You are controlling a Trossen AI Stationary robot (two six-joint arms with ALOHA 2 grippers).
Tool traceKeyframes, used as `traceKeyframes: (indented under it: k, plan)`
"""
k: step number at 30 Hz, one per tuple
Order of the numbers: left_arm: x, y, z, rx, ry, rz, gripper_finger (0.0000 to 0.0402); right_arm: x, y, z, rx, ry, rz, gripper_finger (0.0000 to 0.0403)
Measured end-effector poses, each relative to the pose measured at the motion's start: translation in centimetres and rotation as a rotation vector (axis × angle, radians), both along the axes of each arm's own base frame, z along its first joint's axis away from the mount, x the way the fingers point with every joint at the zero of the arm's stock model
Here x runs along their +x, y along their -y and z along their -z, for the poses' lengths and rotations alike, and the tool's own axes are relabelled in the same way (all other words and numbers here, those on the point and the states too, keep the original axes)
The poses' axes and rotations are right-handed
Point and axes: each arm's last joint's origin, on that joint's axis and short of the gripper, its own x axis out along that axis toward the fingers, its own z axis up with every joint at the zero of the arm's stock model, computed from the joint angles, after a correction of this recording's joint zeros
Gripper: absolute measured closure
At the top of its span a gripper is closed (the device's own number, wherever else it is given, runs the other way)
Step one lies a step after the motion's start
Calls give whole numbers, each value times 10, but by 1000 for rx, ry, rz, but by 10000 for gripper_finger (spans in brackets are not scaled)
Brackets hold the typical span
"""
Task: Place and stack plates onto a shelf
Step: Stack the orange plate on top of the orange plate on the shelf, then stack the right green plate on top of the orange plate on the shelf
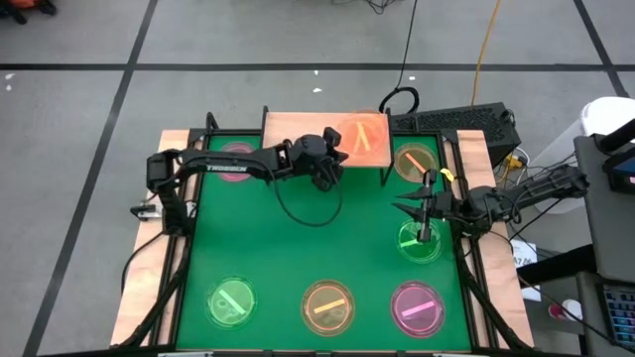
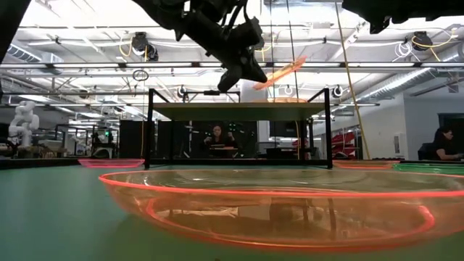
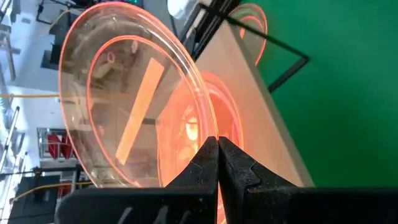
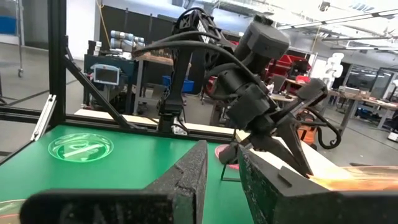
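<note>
Seven plates in play: one orange plate in the air, six more on the green mat.
Left hand: out over the shelf, fingers pressed tight on the orange plate's rim, the disc tilted edge-up in the wrist view.
Held plate: hanging above the right half of the light-wood board, clear of it in the low view, not yet set down.
Shelf: at twelve o'clock on the desk, black legs on the mat; I can't tell whether a plate already lies on top, there's only an orange glow on the wood.
Right hand: waiting at three o'clock, jaws a little apart with nothing between them, above the green plate.
Others on the mat: orange-brown plate at one o'clock, pink plate at eleven under the left arm, a green plate, an orange one and a pink one along six o'clock.
Step in hand: lowering and levelling, I'd say.
Risk one: a rim pinch on a tilted plate, so letting go early could send it sliding off the back edge.
Risk two: the board is narrow; a landing too far right leaves it overhanging.
Risk three: a hard descent could nudge the light shelf.
</note>
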Motion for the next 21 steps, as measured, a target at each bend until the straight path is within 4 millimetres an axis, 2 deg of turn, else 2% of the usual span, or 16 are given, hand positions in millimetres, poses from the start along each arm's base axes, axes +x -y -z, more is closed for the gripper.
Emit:
traceKeyframes:
  k: [6, 15, 21]
  plan:
    - [-1, -5, 0, -5, 2, -14, 396, 0, 0, 0, 0, 0, 0, 330]
    - [-1, -5, 1, -45, 18, -37, 345, 0, 0, 0, 0, 1, 0, 330]
    - [-2, -5, -4, -11, 41, -94, 340, 0, 0, 0, 3, 1, 0, 330]
